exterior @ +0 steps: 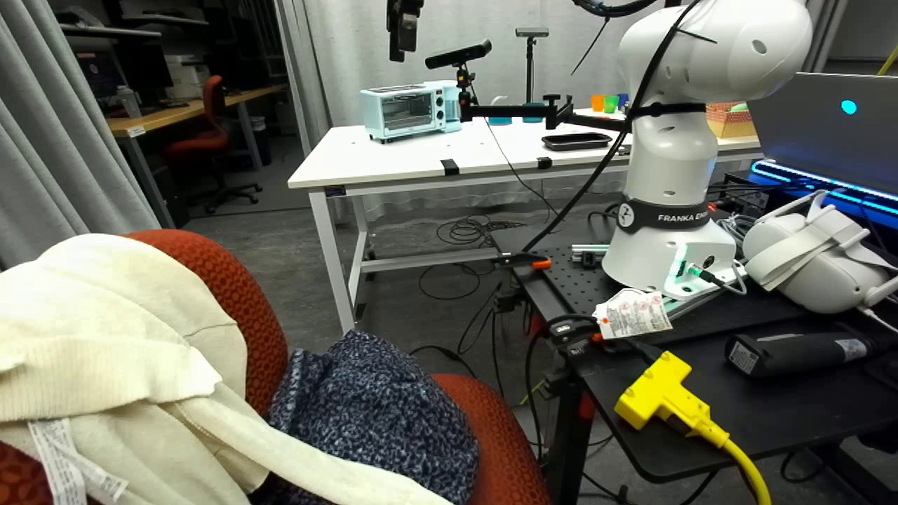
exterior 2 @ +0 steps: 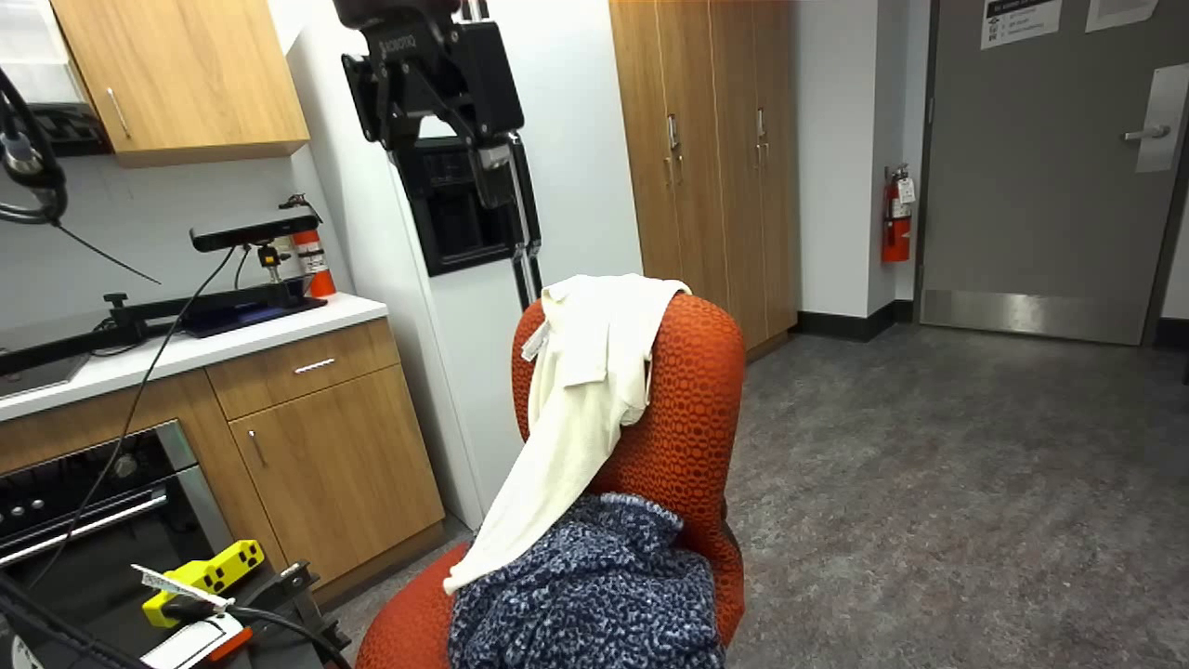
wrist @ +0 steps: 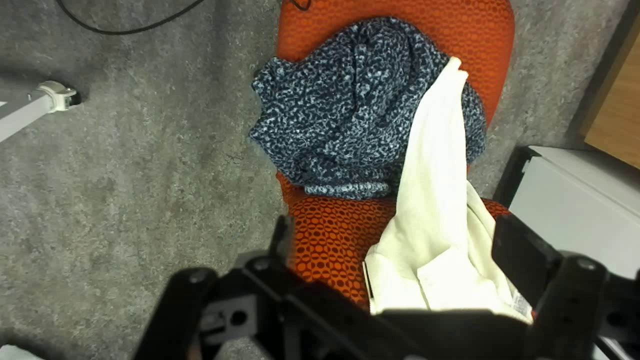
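My ROBOTIQ claw (wrist: 400, 245): apart | cream garment (wrist: 440, 240): wrist-view 4 o'clock | dark knit (wrist: 355, 112): 1 o'clock | my base collar (exterior: 663, 217): FRANKA

The claw (exterior 2: 432, 150), spread wide, hangs above an orange chair (exterior 2: 695, 400) holding a cream garment (exterior 2: 581, 400) and, nearer, speckled fabric (exterior 2: 594, 595).

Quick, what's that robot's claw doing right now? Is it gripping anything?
Gripper: open, jaws wide apart, holding nothing; the cream sweater is draped on the orange chair below.
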Tool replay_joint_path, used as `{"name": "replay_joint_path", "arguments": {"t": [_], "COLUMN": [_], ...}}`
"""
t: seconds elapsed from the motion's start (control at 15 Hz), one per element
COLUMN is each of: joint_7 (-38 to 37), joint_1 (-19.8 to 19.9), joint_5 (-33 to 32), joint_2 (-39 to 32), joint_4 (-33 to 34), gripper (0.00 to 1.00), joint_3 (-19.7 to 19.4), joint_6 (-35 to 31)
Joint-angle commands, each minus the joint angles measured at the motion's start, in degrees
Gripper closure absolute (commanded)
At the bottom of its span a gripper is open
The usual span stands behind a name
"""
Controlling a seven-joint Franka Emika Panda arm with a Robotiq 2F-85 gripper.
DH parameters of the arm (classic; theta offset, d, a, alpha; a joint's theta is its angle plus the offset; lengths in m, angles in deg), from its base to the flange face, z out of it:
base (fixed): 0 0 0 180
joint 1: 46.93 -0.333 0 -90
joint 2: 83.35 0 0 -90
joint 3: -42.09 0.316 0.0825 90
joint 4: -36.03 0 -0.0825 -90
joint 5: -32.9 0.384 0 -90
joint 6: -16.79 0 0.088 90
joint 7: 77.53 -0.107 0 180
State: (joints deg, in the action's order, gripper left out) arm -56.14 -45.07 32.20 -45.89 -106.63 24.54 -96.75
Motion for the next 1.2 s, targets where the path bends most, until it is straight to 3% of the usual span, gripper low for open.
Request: {"name": "replay_joint_path", "arguments": {"t": [0.0, 0.73, 1.13], "joint_7": [0.9, 0.5, 6.1], "joint_1": [1.8, 1.4, -0.4], "joint_5": [-1.8, -0.5, 1.3], "joint_2": [-0.5, -0.7, -1.3], "joint_4": [0.8, 0.1, 0.5], "gripper": [0.00, 0.00, 0.00], "joint_3": [1.5, 1.4, -0.2], "joint_6": [1.1, 0.2, 0.8]}}
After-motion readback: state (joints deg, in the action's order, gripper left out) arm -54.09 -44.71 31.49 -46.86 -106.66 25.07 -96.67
